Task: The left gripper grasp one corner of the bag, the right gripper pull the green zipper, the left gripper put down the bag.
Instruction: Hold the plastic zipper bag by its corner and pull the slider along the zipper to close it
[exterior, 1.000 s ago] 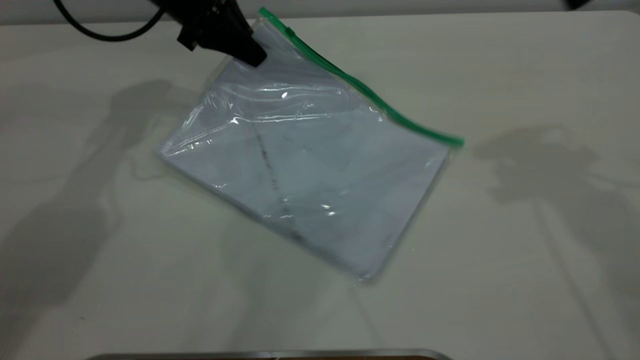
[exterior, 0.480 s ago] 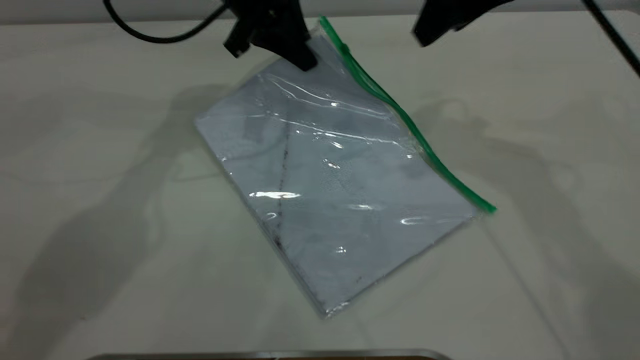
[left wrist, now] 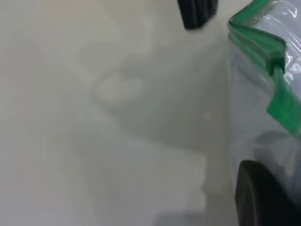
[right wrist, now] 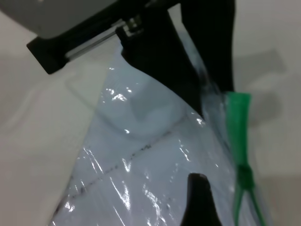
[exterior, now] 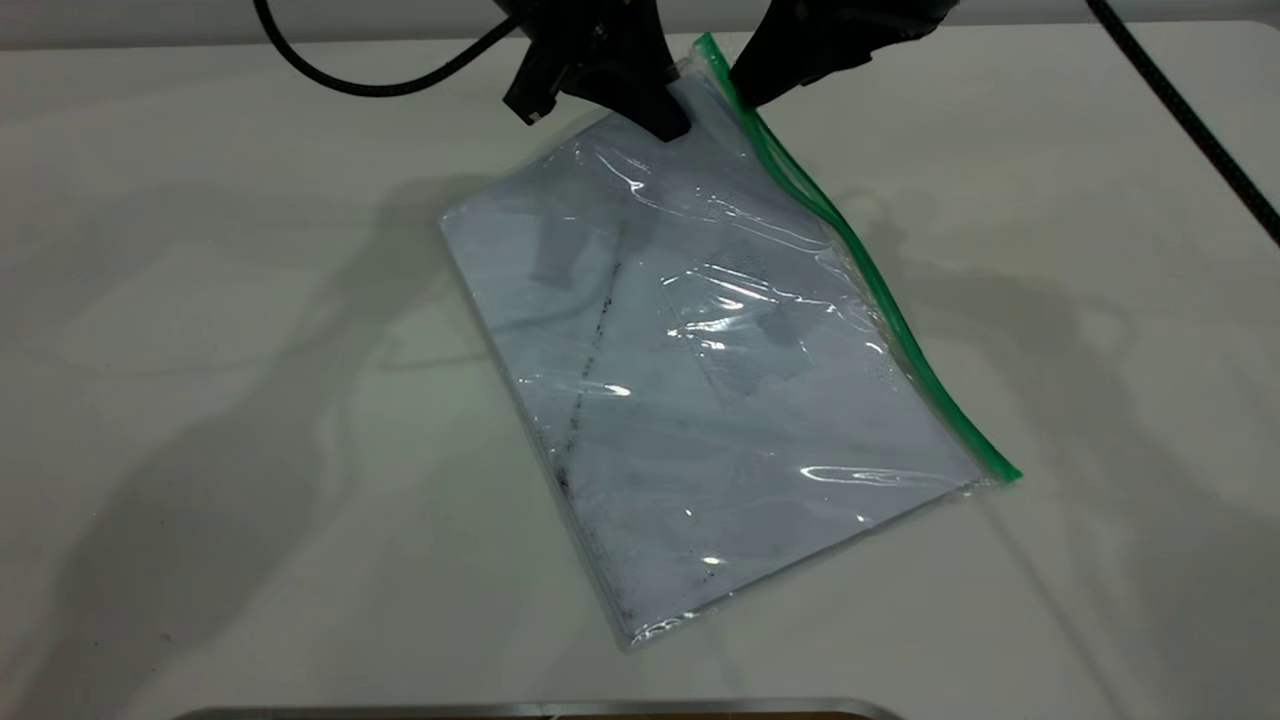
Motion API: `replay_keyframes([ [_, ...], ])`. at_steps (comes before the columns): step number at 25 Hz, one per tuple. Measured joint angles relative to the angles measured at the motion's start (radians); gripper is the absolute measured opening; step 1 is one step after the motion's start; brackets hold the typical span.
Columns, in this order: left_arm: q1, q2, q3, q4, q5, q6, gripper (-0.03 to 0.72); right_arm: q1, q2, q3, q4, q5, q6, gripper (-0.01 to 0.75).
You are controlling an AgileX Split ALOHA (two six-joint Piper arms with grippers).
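Clear plastic, white paper showing through: the bag sits across the middle of the white table, its far corner lifted, its near corner resting on the tabletop. A dark diagonal smudge line runs down its left half, and a small rectangular pocket shows near the centre. Along the right-hand long edge goes the green zipper, from the far corner down to the near right one.

Up at the far edge, the left gripper has its pointed jaws pinched on the bag's far corner, just left of the zipper's end. Its black cable loops away to the left.

Right beside it is the right gripper, tip against the far end of the green strip; its jaws are open, not closed on anything. From its wrist, the strip stands close by with a small green slider tab on it.
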State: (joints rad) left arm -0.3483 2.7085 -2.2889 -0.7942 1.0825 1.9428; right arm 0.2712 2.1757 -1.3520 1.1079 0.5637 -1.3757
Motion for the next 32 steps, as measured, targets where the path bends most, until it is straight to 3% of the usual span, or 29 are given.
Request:
replay_keyframes([
  [11,-0.015,0.000,0.000,-0.051,-0.015,0.023,0.051,0.000,0.039,-0.001,0.014,0.000,-0.008,0.552],
  [14,-0.015,0.000,0.000,-0.053,-0.015,0.023,0.051,0.000,0.039,-0.001,0.016,0.000,-0.008,0.485],
  [23,-0.015,0.000,0.000,-0.053,-0.015,0.023,0.051,0.000,0.039,-0.001,0.022,-0.002,-0.010,0.185],
  [32,-0.015,0.000,0.000,-0.052,-0.013,0.025,0.051,-0.002,0.039,-0.001,0.013,0.010,-0.010,0.152],
])
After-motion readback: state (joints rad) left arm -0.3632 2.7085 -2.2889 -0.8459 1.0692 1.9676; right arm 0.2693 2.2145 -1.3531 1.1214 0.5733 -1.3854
